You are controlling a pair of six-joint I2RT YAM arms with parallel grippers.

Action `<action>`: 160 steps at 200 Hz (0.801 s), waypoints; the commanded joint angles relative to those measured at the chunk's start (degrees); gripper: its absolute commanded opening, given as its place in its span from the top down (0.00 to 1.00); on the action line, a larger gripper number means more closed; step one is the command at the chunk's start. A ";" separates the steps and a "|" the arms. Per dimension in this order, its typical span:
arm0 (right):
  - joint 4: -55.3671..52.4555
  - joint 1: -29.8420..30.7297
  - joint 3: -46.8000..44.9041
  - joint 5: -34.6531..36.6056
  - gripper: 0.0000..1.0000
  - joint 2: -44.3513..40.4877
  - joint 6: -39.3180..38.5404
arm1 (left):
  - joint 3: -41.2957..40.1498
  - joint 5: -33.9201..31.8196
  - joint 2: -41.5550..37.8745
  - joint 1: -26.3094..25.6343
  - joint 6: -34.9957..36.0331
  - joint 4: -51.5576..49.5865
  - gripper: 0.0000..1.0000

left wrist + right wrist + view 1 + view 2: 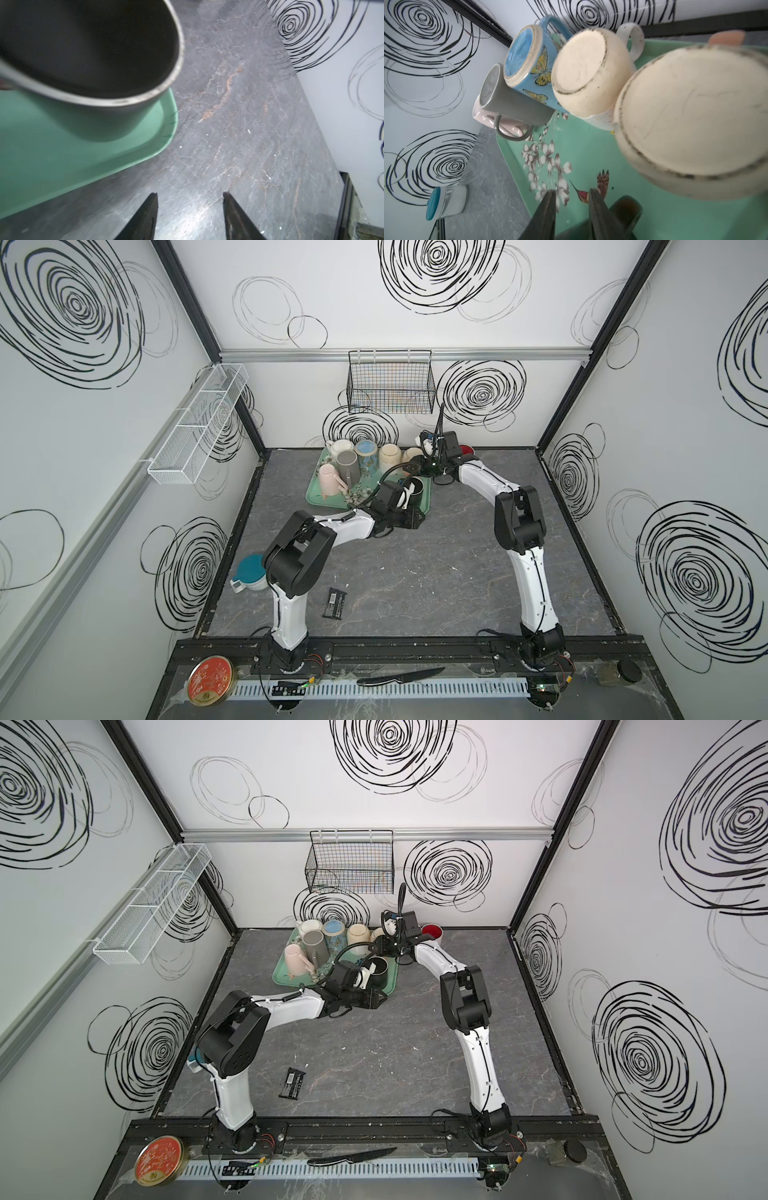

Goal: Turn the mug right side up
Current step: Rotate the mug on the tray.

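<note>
Dark mug point(420, 489) stands mouth-up at the near right corner of the tray point(320, 499) — dull grey rim, dark inside. Left gripper point(190, 193) spread, empty; right gripper point(572, 191) slightly apart — pinching nothing.

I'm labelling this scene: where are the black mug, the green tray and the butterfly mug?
black mug point(89, 52), left wrist view, dark inside wall
green tray point(62, 166), left wrist view, bare floor
butterfly mug point(520, 56), right wrist view, upturned blue base
</note>
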 commanded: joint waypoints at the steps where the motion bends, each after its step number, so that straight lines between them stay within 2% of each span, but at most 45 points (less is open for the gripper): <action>1: -4.19 0.04 1.70 -2.19 0.69 0.80 -3.08 | -0.29 1.78 2.02 1.43 -6.37 8.26 0.46; 92: -9.96 -2.11 -1.93 0.36 0.73 -2.36 -5.84 | -3.63 0.61 0.69 7.45 -10.40 11.55 0.46; 160: -13.06 -2.47 -4.55 3.24 0.73 -4.86 -6.60 | -1.04 0.05 1.17 9.32 -10.57 10.16 0.46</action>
